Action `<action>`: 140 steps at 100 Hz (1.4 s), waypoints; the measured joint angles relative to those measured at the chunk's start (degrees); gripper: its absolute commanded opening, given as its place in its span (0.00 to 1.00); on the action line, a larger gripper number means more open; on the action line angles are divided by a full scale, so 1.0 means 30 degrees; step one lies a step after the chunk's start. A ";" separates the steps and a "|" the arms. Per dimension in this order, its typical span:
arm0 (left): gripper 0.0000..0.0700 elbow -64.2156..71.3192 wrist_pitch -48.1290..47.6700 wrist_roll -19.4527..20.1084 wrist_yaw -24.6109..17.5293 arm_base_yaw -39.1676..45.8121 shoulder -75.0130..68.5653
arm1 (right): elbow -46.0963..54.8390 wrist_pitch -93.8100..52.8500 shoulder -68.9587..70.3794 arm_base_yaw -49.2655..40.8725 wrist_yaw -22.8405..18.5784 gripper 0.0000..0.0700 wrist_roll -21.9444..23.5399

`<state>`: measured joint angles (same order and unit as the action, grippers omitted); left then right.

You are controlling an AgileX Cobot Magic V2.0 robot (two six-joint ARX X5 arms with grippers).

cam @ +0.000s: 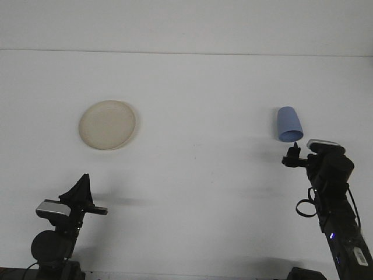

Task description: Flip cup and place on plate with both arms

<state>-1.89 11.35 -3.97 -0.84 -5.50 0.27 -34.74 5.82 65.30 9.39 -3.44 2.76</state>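
A blue cup [289, 124] is seen on the right side of the white desk [204, 105], toward the far half. It appears tipped over or inverted, with its wider rim turned toward the near edge; which of the two cannot be settled from this view. A pale, round plate [108, 125] is seen on the left side of the desk, well apart from the cup and with nothing on it.

The right tool [292, 157] is held just near of the cup's rim, close to it but not seen to touch it. Nothing is gripped by it, and how far it is opened cannot be told from this angle. The left tool [81, 188] is parked at the near left, near of the plate and apart from it; nothing is held, and its opening cannot be told either.

The cup is judged to be light, stiff plastic with a smooth, tapered wall. It would likely slide or roll if nudged, so a push against the rim should be avoided. A hold across the wall, about midway between rim and base, is judged the safest, since the taper could let a pinch near the narrow end slip off. Little force should be needed. The flip and the transfer to the plate are not yet begun.
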 measured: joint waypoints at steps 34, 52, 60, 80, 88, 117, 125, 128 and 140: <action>0.02 -0.0007 0.0000 0.0000 0.0000 0.0000 0.0000 | 0.1122 0.6477 0.4393 0.0969 -0.1013 0.80 -0.0415; 0.02 -0.0007 0.0000 0.0000 0.0000 0.0000 0.0000 | 0.1122 0.8976 0.6462 0.1625 -0.1858 0.80 -0.0495; 0.02 -0.0007 0.0000 0.0000 0.0000 0.0000 0.0000 | 0.1027 0.9369 0.7257 0.1902 -0.2302 0.80 -0.0539; 0.02 -0.0007 0.0000 0.0000 0.0000 0.0000 0.0000 | -0.0393 0.9602 0.9173 0.2135 -0.2849 0.80 -0.1224; 0.02 0.0000 0.0000 0.0000 0.0000 0.0000 0.0000 | -0.1093 1.0098 0.9755 0.2127 -0.3293 0.80 -0.1341; 0.02 0.0000 0.0000 0.0000 0.0000 0.0000 0.0000 | -0.3840 1.0171 1.2284 0.2106 -0.4386 0.80 -0.1362; 0.02 -0.0007 0.0000 0.0000 0.0000 0.0000 0.0000 | -0.4386 1.0163 1.2990 0.2106 -0.4510 0.77 -0.1362; 0.02 -0.0007 0.0000 0.0000 0.0000 0.0000 0.0000 | -0.4532 1.0163 1.3238 0.2106 -0.4605 0.73 -0.1362; 0.02 -0.0007 0.0000 0.0007 0.0000 0.0000 0.0000 | -0.4779 1.0149 1.3806 0.2106 -0.5246 0.26 -0.1362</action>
<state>-1.91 11.35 -3.95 -0.84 -5.50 0.27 -49.08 36.27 106.72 15.70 -19.18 -1.32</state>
